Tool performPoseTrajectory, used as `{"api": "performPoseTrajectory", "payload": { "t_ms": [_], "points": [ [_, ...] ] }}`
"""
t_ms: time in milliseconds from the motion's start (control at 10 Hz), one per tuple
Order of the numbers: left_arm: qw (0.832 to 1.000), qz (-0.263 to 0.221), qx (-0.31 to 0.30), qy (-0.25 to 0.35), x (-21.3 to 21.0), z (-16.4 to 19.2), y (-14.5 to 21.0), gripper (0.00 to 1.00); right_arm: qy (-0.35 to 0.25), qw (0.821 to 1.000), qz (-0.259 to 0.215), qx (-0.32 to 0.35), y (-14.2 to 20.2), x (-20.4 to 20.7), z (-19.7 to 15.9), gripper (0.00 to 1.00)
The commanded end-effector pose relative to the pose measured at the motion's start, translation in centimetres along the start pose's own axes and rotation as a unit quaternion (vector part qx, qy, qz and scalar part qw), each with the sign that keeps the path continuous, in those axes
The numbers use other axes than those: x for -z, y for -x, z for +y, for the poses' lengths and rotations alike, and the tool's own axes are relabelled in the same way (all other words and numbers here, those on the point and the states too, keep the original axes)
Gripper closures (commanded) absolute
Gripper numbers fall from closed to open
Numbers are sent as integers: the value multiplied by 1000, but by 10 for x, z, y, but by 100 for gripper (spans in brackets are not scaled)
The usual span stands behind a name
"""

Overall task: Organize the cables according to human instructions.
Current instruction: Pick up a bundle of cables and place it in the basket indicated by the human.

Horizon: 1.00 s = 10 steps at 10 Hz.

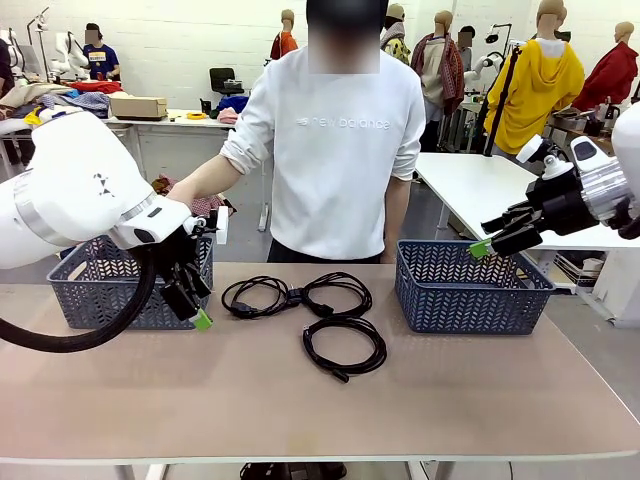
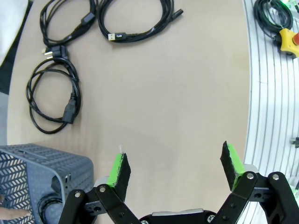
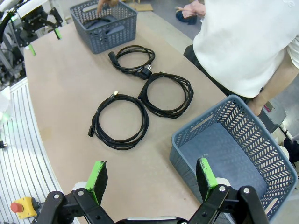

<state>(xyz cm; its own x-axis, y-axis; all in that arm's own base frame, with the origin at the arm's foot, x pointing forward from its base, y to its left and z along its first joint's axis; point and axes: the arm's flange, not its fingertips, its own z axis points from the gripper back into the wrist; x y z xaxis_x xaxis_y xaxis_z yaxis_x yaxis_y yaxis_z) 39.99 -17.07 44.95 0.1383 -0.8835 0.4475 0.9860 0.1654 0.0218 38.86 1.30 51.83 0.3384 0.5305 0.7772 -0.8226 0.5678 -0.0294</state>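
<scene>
This looks like a robotics lab. A white robot arm (image 1: 75, 190) stands at nine o'clock of a tan wooden table (image 1: 400, 400) and another (image 1: 628, 135) at three. At ten o'clock a white worktable (image 1: 170, 121) carries a brown cardboard box (image 1: 138, 106) and heaped clothes (image 1: 85, 98). A yellow-cased red emergency button (image 2: 288, 39) sits on a ribbed aluminium rail (image 2: 268, 140).

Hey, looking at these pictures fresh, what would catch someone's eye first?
Three coiled black cables lie mid-table between two grey baskets, the left basket and the right basket. A person in white stands at the far side, reaching an arm toward the left basket. The left gripper and right gripper hover at either end, jaws open and empty.
</scene>
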Motion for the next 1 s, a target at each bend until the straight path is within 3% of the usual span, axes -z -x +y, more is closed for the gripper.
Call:
{"api": "performPoseTrajectory", "payload": {
  "t_ms": [0,300,600,900],
  "points": [
    [1000,0,-1,-1,-1,0,1,0,-4,1000,-11,1,-1,1,0,0],
    [1000,0,0,0,0,0,0,0,-4,1000,-11,1,-1,1,0,0],
    [996,62,64,-11,10,32,-48,0,-4,1000,-11,1,-1,1,0,0],
    [990,119,77,-3,40,63,-97,0,-4,1000,-11,1,-1,1,0,0]
  ]
}}
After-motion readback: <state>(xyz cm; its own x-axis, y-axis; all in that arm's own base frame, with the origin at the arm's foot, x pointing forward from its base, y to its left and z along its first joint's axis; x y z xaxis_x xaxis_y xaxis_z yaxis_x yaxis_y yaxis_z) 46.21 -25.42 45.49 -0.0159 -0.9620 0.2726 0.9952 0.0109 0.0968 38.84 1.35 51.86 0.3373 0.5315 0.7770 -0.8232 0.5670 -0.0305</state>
